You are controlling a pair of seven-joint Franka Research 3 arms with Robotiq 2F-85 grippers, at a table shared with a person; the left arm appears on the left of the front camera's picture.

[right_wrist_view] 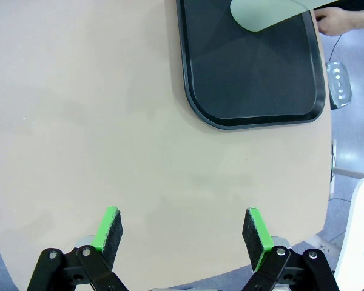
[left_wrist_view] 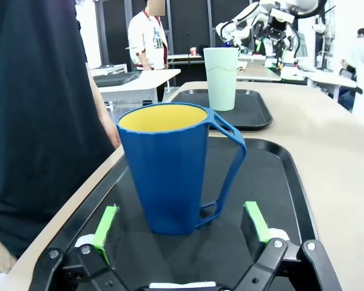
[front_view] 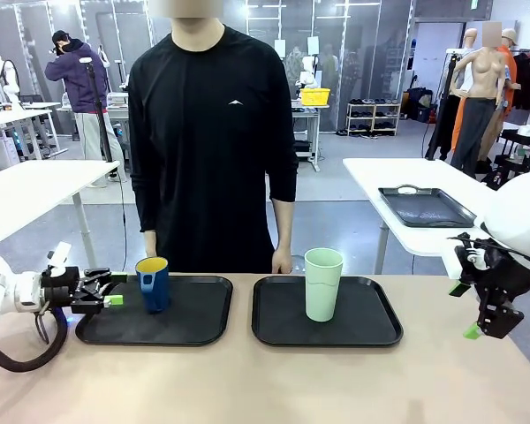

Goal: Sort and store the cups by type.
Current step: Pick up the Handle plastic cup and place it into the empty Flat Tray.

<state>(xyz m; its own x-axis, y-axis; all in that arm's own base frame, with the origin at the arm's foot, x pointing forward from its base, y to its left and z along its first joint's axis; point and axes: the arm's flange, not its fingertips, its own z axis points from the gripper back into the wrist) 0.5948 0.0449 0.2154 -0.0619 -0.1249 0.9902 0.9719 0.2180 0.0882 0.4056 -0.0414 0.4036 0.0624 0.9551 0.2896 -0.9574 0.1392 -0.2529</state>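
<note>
The left gripper (left_wrist_view: 181,225) has its jaws released beside the blue mug (left_wrist_view: 173,167); the right gripper (right_wrist_view: 185,233) hangs with jaws released above the worktop (right_wrist_view: 97,121).

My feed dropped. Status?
Left gripper open, level with blue mug on left tray. Right gripper open over bare table. Green tumbler upright on right tray. Nothing blocking.

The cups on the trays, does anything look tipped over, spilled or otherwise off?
Nothing stands out. The blue mug stands upright on the left tray, the mint-green tumbler upright on the right tray. No spill or damage shows.
</note>
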